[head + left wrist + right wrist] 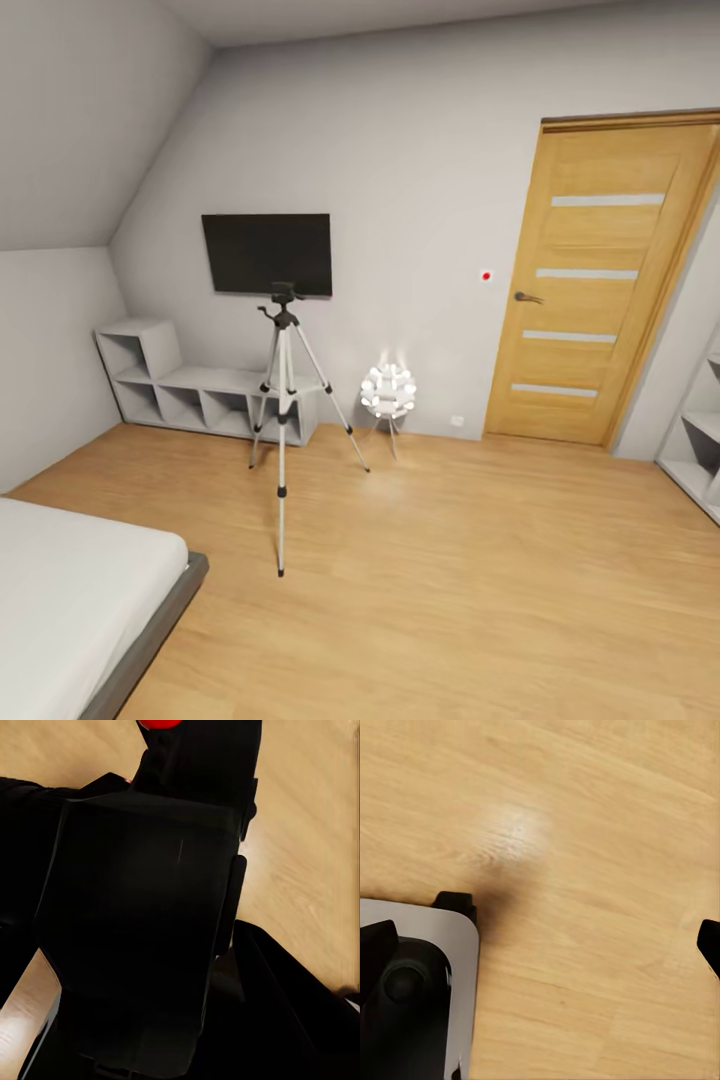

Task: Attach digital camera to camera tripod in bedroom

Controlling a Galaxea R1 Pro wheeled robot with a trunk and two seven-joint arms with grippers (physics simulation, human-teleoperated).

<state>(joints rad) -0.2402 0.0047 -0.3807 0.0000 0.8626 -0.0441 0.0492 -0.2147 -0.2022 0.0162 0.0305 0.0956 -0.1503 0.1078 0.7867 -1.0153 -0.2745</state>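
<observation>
Your left claw (pixel 142 937) is basically a big black blob up close over the wood floor (pixel 315 832), with a bit of red at the edge, so you can't tell if it's wide, narrow or holding anything; your right one is open wide and empty. The camera tripod (pixel 283 400) stands on the bedroom floor in front of the wall TV (pixel 267 254), low grey shelf (pixel 190 385) behind it, white floor lamp (pixel 388 392) just beside. A small dark thing tops its head, too tiny to call, and the bed (pixel 70 600) corner sits near you.
</observation>
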